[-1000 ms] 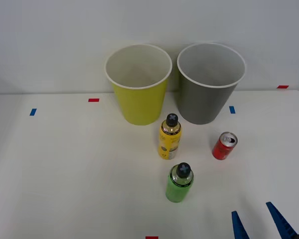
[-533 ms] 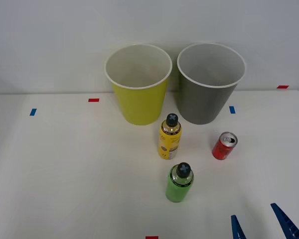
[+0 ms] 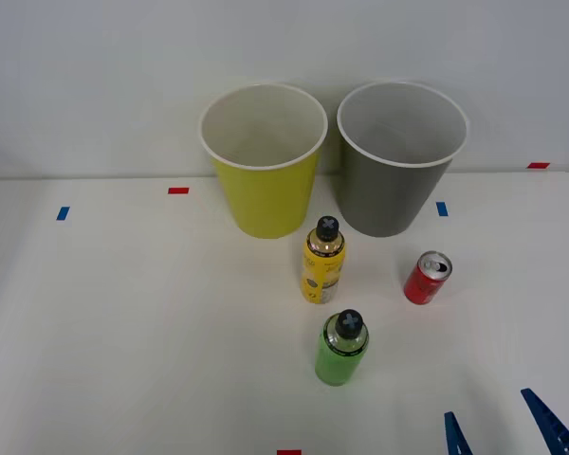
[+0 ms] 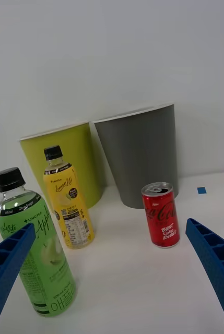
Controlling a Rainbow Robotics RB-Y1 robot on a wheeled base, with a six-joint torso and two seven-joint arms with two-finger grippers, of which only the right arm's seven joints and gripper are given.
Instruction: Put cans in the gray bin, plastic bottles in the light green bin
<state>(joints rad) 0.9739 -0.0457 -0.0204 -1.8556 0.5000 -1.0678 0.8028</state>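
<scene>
From my station the red can looked like painted aluminium, glossy, with a bare silver metal top. The green bottle was clear glossy plastic with a printed film label and a matt black ribbed cap; the yellow bottle looked the same (its label shinier). The gray bin and light green bin seemed smooth matt plastic. The counter was matt white, and the gripper fingers were ribbed blue plastic.

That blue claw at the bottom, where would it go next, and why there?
Probably forward toward the red can. The right gripper is open and holds nothing, and the can stands upright, apart from both bottles, nearest its side of the table, with the gray bin just behind it.
</scene>
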